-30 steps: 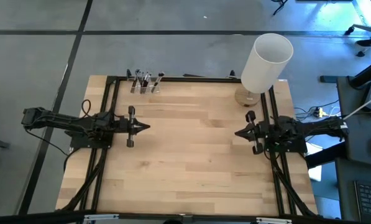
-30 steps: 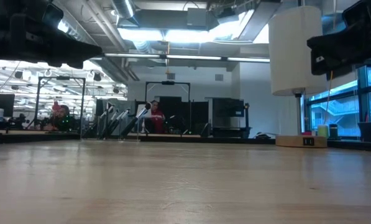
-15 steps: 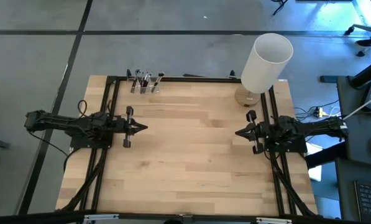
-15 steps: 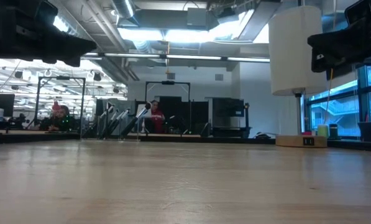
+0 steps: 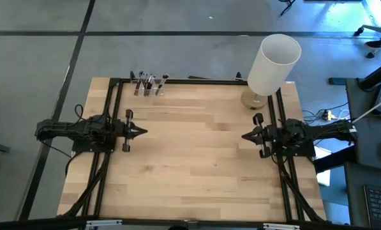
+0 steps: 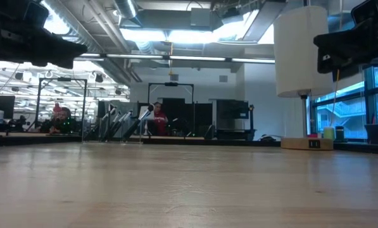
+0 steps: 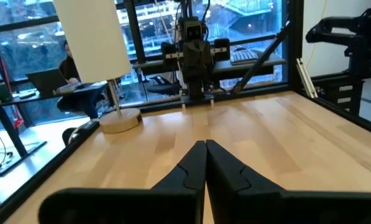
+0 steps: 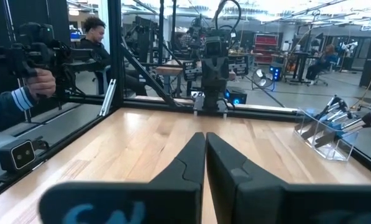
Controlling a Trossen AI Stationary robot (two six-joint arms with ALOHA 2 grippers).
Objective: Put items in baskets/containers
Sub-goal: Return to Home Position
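Both closed and empty: left hand (image 5: 140, 131) and right hand (image 5: 244, 136), fingers pressed together (wrist views confirm). Brushes (image 5: 150, 81) stand bristles-up in the clear organizer (image 5: 149, 92) at the far edge of the surface (image 5: 196, 166). Left hand hovers nearer the organizer but well apart from it; right hand is farther off. White cylinder (image 5: 274, 64) stands well to the organizer's side.

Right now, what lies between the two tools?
Only bare wooden tabletop lies between the left tool and the right tool, as the high view shows.
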